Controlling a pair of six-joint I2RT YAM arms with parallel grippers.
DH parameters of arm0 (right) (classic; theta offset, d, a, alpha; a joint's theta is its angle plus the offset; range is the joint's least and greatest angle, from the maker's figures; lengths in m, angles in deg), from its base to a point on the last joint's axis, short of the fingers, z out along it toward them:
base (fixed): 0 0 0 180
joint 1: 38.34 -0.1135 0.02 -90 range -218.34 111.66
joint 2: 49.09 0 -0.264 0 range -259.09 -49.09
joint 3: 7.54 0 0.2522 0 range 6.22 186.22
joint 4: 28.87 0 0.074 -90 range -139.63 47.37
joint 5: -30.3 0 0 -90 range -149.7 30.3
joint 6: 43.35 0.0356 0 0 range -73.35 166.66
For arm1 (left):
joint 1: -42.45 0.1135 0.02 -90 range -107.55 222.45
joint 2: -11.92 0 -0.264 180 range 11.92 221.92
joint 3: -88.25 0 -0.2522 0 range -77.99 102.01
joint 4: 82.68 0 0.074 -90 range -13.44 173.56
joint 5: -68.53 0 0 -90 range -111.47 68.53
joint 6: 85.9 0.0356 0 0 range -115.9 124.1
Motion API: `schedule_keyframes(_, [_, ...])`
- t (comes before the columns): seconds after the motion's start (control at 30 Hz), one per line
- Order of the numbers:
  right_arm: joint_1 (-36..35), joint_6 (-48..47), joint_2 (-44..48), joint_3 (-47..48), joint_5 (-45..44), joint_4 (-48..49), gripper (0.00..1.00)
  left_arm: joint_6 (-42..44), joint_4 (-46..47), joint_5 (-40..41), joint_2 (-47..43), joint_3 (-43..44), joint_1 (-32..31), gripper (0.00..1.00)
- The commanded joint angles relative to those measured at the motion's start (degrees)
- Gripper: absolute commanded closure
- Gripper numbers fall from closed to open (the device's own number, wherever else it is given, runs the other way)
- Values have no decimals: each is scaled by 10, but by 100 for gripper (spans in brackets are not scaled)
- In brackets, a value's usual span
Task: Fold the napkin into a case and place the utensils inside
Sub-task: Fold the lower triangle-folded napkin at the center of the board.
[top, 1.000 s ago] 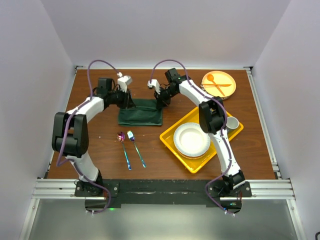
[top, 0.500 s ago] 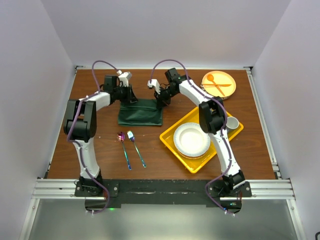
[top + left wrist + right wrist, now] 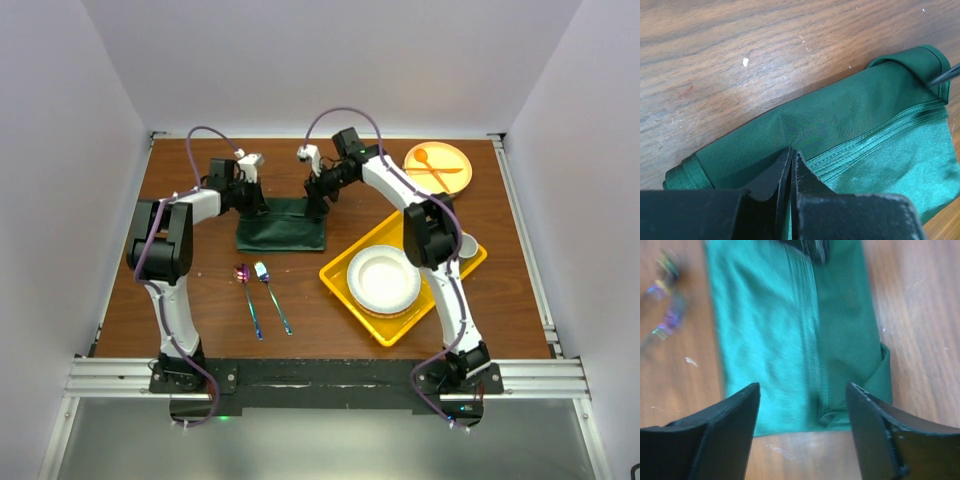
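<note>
The dark green napkin (image 3: 285, 232) lies folded into a flat rectangle on the wooden table, its far strip doubled over with a stitched hem showing (image 3: 875, 145). My left gripper (image 3: 262, 207) is at the napkin's far left edge. Its jaws (image 3: 791, 151) are shut, the tips are on the cloth and nothing shows between them. My right gripper (image 3: 316, 205) hangs open over the napkin's far right end (image 3: 770, 340), its fingers (image 3: 735, 415) apart and holding nothing. The iridescent utensils, a spoon (image 3: 243, 274) and a fork (image 3: 263, 271), lie side by side in front of the napkin.
A yellow tray (image 3: 345, 268) to the right holds stacked white plates (image 3: 383, 280) and a cup (image 3: 465, 245). An orange plate (image 3: 452, 182) with an orange spoon and fork sits at the back right. White walls close in the table.
My right gripper has opened and let go of the napkin's far right corner, rising slightly. My left gripper has closed fully at the far left edge, and its arm's elbow swung inward.
</note>
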Motion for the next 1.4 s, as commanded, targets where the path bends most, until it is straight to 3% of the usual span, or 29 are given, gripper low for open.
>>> schedule_keyframes(0.0, [15, 179, 136, -49, 51, 164, 22, 39, -72, 62, 3, -23, 4, 94])
schedule_keyframes(0.1, [26, 297, 144, -82, 39, 282, 20, 58, -76, 71, -13, -36, 4, 94])
schedule_keyframes(0.17, [27, 377, 117, -79, 17, 328, 29, 61, -79, 78, -19, -40, 4, 94])
schedule_keyframes(0.27, [27, 445, 55, -31, -7, 325, 42, 63, -86, 83, -20, -41, 4, 95])
schedule_keyframes(0.33, [26, 467, 30, 5, -34, 308, 42, 61, -89, 82, -21, -42, 4, 95])
schedule_keyframes(0.43, [23, 463, 18, 6, -89, 283, 48, 59, -88, 81, -22, -44, 4, 95])
schedule_keyframes(0.7, [22, 464, 40, -53, -161, 203, 48, 50, -80, 78, -20, -49, 4, 95])
schedule_keyframes(1.03, [22, 502, 39, -71, -119, 198, 57, 51, -79, 73, -21, -50, 4, 95])
schedule_keyframes(1.37, [22, 525, 67, -88, -104, 213, 57, 48, -76, 71, -25, -56, 4, 96])
